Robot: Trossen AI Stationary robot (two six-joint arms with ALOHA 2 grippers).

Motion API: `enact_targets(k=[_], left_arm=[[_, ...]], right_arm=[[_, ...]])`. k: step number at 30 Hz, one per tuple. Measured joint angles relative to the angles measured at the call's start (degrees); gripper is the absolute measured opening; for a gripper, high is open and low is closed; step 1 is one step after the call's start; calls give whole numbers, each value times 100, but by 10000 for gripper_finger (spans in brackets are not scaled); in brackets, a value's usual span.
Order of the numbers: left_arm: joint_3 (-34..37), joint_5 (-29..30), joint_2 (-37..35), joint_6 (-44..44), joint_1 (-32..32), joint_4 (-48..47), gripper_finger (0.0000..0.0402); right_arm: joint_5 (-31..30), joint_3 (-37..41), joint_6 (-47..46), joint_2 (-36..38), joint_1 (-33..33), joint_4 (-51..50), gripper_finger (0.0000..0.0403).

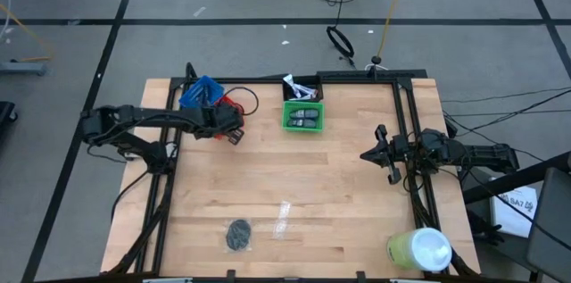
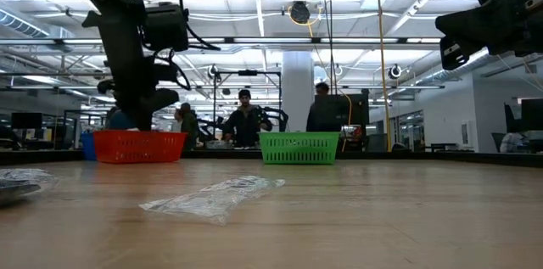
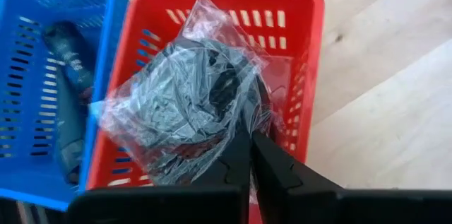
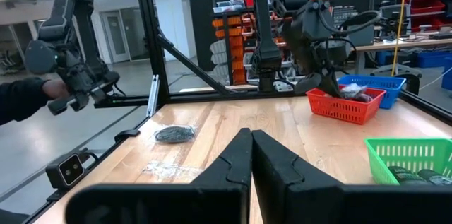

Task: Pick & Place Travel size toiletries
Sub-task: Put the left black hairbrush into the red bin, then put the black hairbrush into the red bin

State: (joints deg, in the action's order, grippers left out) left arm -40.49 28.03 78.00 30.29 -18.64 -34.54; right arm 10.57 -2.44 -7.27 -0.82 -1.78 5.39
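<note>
My left gripper is over the red basket at the table's far left and is shut on a dark grey round disc in a clear wrapper. It also shows in the high view. The blue basket beside it holds dark blue packets. The green basket holds dark grey oval pieces, and white tubes lie in a black bin behind it. Another wrapped disc lies flat near the front edge. My right gripper is shut and empty at the right side. My left gripper pinches the clear wrapper at its edge between its two fingers, beside the disc. The fingers come from above, pointing down. The wrapped disc is inside the red basket's outline; I cannot tell whether it rests on the basket's floor.
A clear wrapper scrap lies near the front middle. A big yellow-green cylinder with a white top lies at the front right corner. A black frame runs around the table. People stand in the room beyond the far edge.
</note>
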Motion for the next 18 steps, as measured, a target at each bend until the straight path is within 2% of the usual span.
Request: enact_targets(k=[5, 8, 18], left_arm=[[0, -144, 80, 100, 1, 68, 9], [0, -146, 63, 97, 1, 60, 24], [-305, -143, 65, 20, 15, -190, 145]], right_arm=[[0, -1, 0, 0, 2, 0, 0], [0, -2, 0, 0, 2, 0, 0], [0, -2, 2, 2, 0, -2, 0]])
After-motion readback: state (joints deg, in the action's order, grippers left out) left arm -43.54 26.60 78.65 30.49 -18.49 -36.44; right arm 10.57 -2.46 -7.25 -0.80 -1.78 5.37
